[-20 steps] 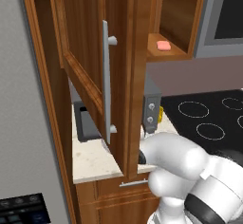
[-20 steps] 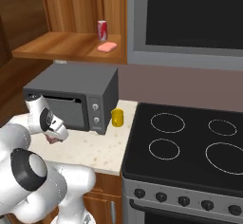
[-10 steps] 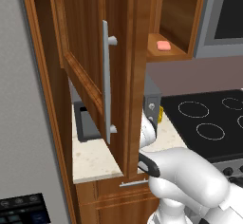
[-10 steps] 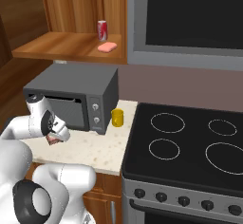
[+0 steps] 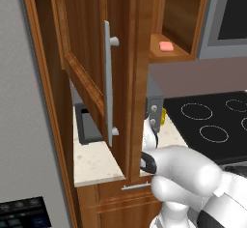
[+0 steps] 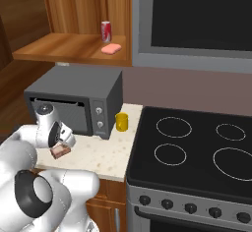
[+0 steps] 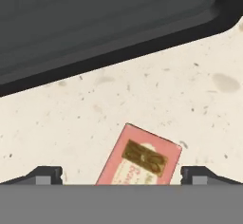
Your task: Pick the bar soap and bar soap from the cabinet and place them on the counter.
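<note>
On the table (image 6: 101, 158), just in front of the microwave (image 6: 78, 101), we see one bar soap (image 7: 141, 158) lying flat between the tips of our end effector (image 7: 121, 175), whose jaws stand wide apart and grip nothing. The second bar soap (image 6: 111, 48) sits on the shelf of the cabinet (image 5: 103, 67), beside a red can (image 6: 106, 31), well above and to the right of the hand.

What could go wrong, in our judgement: the hand hangs low over the delivered bar, so lifting off at a slant could clip it with a fingertip and push it toward the table's front edge. The open cabinet door (image 5: 91, 77) stands close to the arm, and a wide swing upward could strike it. Reaching the shelf, the fingers could knock over the can, since it stands just behind the soap.

The near bar is flat, salmon-pink, rectangular, with a gold-brown label in its middle, and lies askew. The shelf bar looks like a small pink slab with rounded corners.
</note>
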